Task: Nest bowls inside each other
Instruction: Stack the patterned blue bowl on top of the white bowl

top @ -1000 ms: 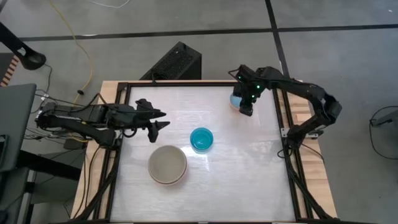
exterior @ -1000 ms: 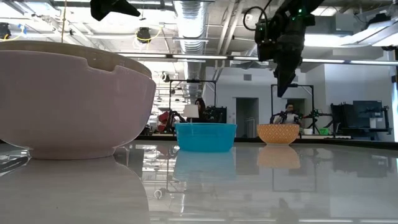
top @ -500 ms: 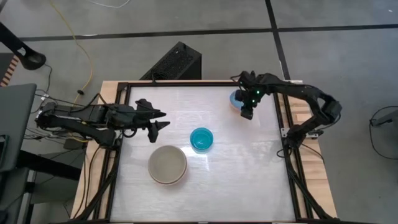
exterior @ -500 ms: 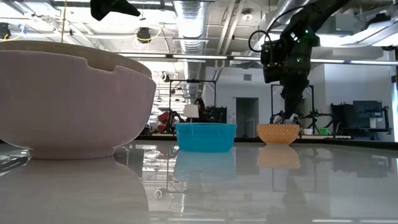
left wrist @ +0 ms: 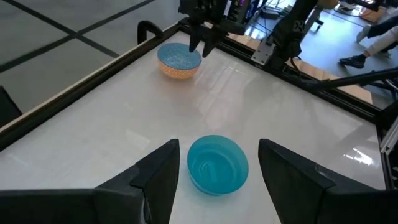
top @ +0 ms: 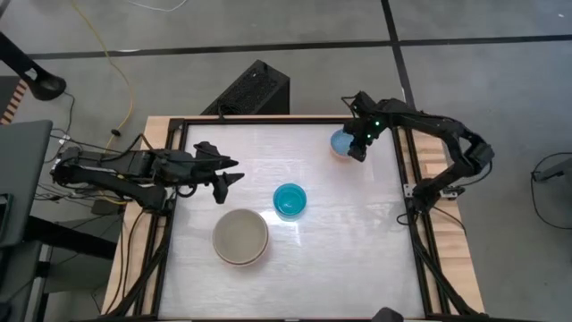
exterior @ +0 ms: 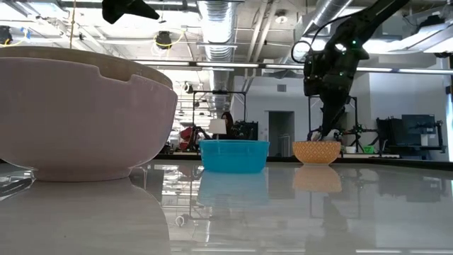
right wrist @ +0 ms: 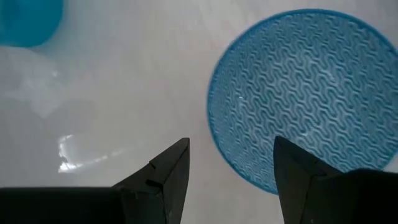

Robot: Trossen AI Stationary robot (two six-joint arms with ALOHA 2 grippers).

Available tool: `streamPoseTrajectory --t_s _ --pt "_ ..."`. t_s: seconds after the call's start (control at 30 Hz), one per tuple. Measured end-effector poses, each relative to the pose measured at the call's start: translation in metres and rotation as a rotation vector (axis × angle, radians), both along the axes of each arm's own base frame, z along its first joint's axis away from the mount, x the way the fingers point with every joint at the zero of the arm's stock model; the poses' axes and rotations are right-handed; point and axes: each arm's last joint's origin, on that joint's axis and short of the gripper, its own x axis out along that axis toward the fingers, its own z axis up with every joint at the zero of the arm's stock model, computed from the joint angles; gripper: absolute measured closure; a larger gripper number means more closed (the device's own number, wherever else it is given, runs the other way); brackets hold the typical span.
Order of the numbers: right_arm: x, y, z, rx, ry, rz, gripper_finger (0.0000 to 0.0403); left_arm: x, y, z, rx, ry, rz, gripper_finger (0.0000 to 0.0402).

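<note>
1. The white table [top: 357, 259] fills the middle of the overhead view, with one dark arm reaching in from each side.
2. Lower centre sits the biggest bowl stack [top: 240, 237]: a pink bowl [exterior: 78, 120] with a grey-beige bowl [top: 240, 233] already nested inside. A cream bowl may be in there too; I cannot tell.
3. The teal bowl [top: 290, 200] stands alone at the centre, not yet nested.
4. The smallest bowl, the light blue bowl [top: 340, 143], sits at the upper right, also alone. In the table-level view it looks orange outside.
5. The right gripper [top: 357, 153] hangs over that bowl's edge, fingers spread and holding nothing, one finger seemingly aimed inside the rim.
6. The left gripper [top: 231, 173] waits at centre left, released and empty.
7. Judging by this, two small bowls remain to be nested.
</note>
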Motion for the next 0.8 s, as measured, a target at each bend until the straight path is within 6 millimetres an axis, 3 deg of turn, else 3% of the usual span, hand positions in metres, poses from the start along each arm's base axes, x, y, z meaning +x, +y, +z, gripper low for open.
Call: streamPoseTrajectory --t_s 0.2,0.57,0.8 --pt "0.003 -0.002 -0.008 0.046 0.002 0.014 0.0207 0.0 0.001 0.0 0.007 -0.002 0.023 0.0194" --pt "0.02 -0.009 -0.042 0.118 0.057 0.032 0.0211 0.0 0.001 0.0 -0.002 -0.007 0.036 0.0194" --pt "0.02 -0.017 -0.057 0.142 0.093 -0.002 0.028 0.0 0.001 0.0 -0.003 -0.009 0.048 0.0194"
